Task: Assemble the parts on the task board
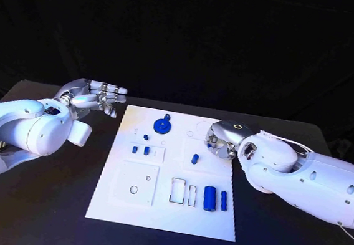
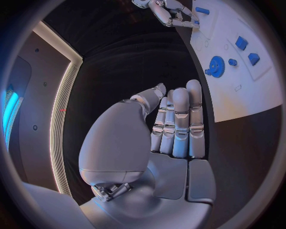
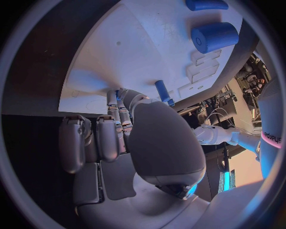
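Head view: the task board (image 1: 170,178) lies flat in the middle of the black table (image 1: 37,201), with an arm on each side of it.
Writing: a strip of small dark lettering runs along a white arm at the rim of the right wrist view; it reads "sharpa".
Left hand (image 1: 90,97): it is off the board's far left corner, over the bare table, touching nothing. In the left wrist view its fingers (image 2: 180,121) lie straight and side by side, the thumb bent in beside them, and nothing is in the grasp.
Right hand (image 1: 223,139): it is tipped down over the board's right edge, near the far corner. In the right wrist view the fingers (image 3: 113,102) reach to the board's surface at a tiny blue piece; I cannot tell whether they grip it or only touch it.
Gear (image 1: 162,125): blue, toothed, on the far middle of the board.
Small blue parts (image 1: 140,150): a pair set close together, left of centre.
Small blue peg (image 1: 195,159): right of centre, just short of the right hand.
Large blue cylinder (image 1: 208,198): on its side near the right edge, towards the near end.
Thin blue rod (image 1: 222,200): just beside the cylinder, on its right.
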Action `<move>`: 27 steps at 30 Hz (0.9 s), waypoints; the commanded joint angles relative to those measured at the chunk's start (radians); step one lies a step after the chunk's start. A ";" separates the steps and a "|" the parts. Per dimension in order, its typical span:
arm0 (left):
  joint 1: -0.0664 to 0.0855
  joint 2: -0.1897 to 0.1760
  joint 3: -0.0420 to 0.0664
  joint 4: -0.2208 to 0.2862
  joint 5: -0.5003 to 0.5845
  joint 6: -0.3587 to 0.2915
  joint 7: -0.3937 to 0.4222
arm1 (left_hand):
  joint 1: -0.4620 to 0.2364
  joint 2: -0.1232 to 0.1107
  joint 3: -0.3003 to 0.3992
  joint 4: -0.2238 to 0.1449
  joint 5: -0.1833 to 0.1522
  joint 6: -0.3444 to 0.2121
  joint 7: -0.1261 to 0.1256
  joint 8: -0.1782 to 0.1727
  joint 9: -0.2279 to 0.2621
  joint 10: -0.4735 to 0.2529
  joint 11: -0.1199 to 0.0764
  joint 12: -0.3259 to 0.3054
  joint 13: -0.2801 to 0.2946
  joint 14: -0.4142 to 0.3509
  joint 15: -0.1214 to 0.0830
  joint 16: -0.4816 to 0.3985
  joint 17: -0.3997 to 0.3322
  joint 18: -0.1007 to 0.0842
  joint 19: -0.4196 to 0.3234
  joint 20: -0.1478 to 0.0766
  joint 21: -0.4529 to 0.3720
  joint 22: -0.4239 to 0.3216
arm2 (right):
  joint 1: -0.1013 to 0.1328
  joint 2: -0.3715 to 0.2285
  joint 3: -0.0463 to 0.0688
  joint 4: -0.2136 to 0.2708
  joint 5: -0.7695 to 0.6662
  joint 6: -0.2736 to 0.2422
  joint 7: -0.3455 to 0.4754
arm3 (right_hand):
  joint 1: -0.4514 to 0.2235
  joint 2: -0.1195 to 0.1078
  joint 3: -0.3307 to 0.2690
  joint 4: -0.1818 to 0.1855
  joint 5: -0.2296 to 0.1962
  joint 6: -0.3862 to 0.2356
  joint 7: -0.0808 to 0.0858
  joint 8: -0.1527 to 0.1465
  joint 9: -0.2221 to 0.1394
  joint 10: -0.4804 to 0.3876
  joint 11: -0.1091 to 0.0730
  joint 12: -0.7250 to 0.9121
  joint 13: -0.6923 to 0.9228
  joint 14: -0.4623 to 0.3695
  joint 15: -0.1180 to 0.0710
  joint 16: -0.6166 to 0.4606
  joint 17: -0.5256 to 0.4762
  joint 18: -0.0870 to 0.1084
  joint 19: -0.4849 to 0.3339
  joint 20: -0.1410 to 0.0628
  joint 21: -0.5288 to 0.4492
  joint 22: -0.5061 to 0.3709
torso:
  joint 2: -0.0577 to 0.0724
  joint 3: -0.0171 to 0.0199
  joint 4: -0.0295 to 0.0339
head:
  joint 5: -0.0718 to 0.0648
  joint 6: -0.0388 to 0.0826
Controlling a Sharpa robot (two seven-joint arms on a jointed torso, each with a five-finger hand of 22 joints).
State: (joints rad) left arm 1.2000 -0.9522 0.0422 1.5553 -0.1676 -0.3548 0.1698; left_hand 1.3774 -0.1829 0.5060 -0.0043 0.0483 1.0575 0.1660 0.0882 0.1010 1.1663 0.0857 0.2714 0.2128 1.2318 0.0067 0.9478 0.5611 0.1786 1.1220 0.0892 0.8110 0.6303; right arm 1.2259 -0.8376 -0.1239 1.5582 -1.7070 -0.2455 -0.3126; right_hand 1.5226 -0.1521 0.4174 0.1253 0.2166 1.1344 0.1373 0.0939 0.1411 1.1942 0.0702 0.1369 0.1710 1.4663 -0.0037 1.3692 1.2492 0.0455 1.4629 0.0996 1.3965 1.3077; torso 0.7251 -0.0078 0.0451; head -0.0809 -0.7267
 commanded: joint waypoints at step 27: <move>0.001 0.009 0.001 -0.010 0.009 0.029 -0.013 | 0.005 0.006 -0.001 -0.010 0.003 -0.008 0.004 -0.006 -0.003 -0.014 0.002 0.007 0.002 -0.010 -0.001 -0.008 -0.004 0.005 0.008 0.002 -0.009 -0.004 | 0.021 -0.071 0.011 0.186 0.040 -0.142 0.022 | -0.029 -0.016 0.015 -0.007 0.001 0.011 0.000 -0.003 0.004 0.017 -0.002 -0.008 -0.001 0.043 -0.007 0.008 0.001 -0.010 0.030 -0.005 0.017 0.199 | 0.002 -0.0001 -0.0013 | 0.019 0.009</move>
State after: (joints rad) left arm 1.1999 -0.9457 0.0421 1.5440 -0.1661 -0.3436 0.1536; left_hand 1.3774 -0.1829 0.5033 -0.0070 0.0483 1.0538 0.1696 0.0882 0.0992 1.1592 0.0857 0.2752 0.2137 1.2275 0.0039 0.9438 0.5582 0.1780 1.1220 0.0892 0.8074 0.6277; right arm 1.2463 -0.9109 -0.1138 1.7322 -1.6840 -0.3650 -0.3084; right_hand 1.5043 -0.1704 0.4281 0.1199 0.2166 1.1380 0.1342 0.0914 0.1450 1.2079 0.0659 0.1332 0.1708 1.4663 -0.0037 1.3729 1.2492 0.0455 1.4629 0.0997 1.4075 1.3074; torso 0.7263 -0.0081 0.0445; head -0.0687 -0.7183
